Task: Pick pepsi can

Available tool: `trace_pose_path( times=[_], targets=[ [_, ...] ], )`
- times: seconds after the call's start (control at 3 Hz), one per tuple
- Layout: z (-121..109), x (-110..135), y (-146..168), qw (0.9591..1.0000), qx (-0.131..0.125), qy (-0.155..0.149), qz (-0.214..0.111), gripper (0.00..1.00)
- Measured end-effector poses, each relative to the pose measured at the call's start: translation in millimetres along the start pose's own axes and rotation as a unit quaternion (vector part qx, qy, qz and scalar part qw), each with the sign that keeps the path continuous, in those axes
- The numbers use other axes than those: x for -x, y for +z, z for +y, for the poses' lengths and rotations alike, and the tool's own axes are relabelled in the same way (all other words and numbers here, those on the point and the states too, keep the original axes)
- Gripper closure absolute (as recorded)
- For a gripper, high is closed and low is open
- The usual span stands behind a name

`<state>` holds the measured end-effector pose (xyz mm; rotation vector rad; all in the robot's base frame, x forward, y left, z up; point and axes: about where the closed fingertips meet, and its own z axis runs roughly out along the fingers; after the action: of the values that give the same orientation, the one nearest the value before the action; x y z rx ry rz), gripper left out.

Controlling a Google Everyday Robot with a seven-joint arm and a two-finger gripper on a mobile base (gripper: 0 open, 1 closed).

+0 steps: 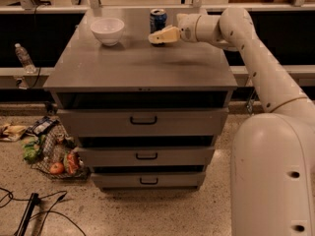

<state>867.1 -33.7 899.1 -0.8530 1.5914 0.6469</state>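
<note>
The pepsi can [158,19], blue with a silver top, stands upright at the back of the grey cabinet top [138,63]. My gripper [156,37], cream-coloured, reaches in from the right on the white arm [246,38]. It sits just in front of and slightly right of the can's base, close above the surface. It points left, and its tip overlaps the can's lower edge. It holds nothing that I can see.
A white bowl [107,30] stands left of the can. A clear plastic bottle [23,57] sits on a ledge at the left. The cabinet has three drawers [143,121]. A wire basket of groceries [56,157] and cables [34,213] lie on the floor.
</note>
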Motion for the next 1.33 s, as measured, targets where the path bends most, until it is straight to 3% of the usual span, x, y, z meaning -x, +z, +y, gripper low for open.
trace_pose_path(
  times=[0.33,0.67,1.0,1.33],
  targets=[
    [-16,-6,11,0.9999,-0.008,-0.011,-0.003,0.00],
    [-30,-7,18,0.9997,-0.016,-0.015,-0.006,0.18],
    [-29,1,27,0.9997,-0.010,-0.014,-0.020,0.41],
    [-25,11,39,0.9979,0.002,0.036,-0.054,0.72]
  ],
)
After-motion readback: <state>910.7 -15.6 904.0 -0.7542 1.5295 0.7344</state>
